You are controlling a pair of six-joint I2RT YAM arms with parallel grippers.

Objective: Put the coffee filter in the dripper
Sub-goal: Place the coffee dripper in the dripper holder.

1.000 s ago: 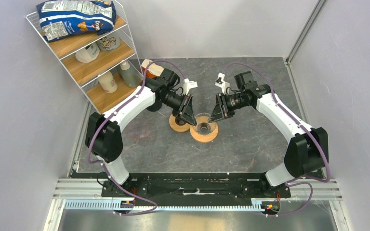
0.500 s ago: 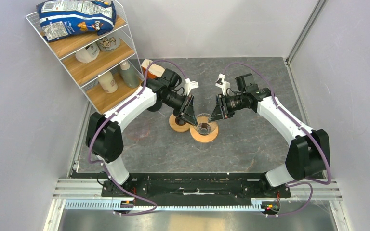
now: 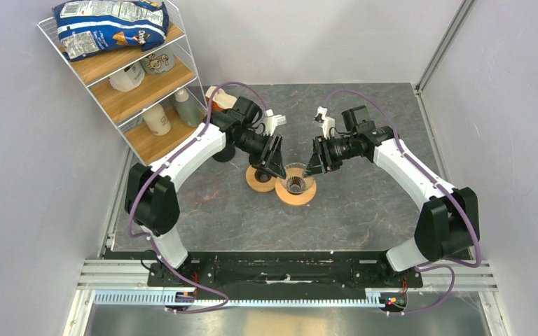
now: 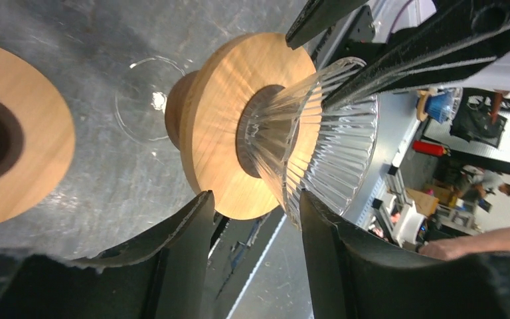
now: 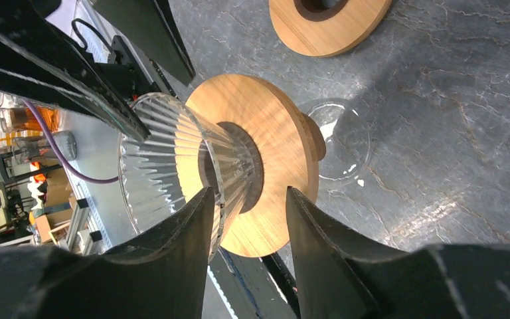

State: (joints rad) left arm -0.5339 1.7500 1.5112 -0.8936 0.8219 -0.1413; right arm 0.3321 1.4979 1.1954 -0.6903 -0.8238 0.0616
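Standing upright at the middle of the table on its wooden collar: dripper, glass cone bare, no paper inside. Coffee filters still in the orange pack by the shelf, so judged barely begun, with fetching and seating both left. Flanked closely by left claw and right claw, jaws of each apart, gripping nothing; bare wooden ring just beside. Versus a second ago: jaws wider, both claws almost unmoved in the overhead view.

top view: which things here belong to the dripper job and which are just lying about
Job: dripper, left gripper, right gripper; coffee filters in the orange pack by the shelf.
Lying about: bare wooden ring, wire shelf, snack bag, bottles.
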